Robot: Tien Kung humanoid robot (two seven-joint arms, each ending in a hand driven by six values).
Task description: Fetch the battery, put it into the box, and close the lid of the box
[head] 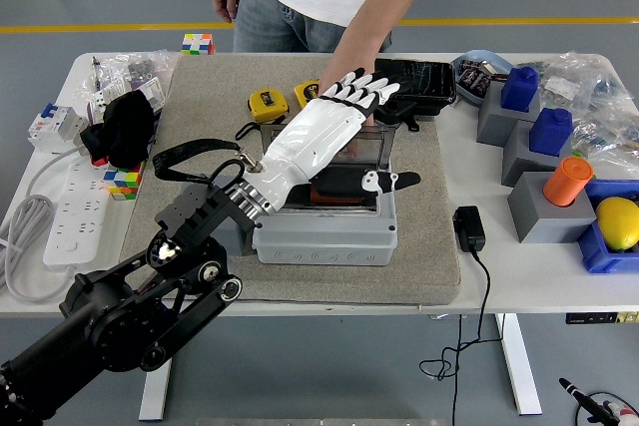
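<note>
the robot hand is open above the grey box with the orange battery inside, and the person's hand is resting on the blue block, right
Not quite. The head view shows the person's hand at the far edge of the grey box, behind the robot hand, not on a blue block. The rest holds: the robot hand is open, and the orange battery is inside.

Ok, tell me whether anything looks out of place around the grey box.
A person's hand reaches in at the far edge of the grey plastic box, close beside the robot's white left hand, which is open above the box's clear hinged lid. Nothing looks spilled.
</note>
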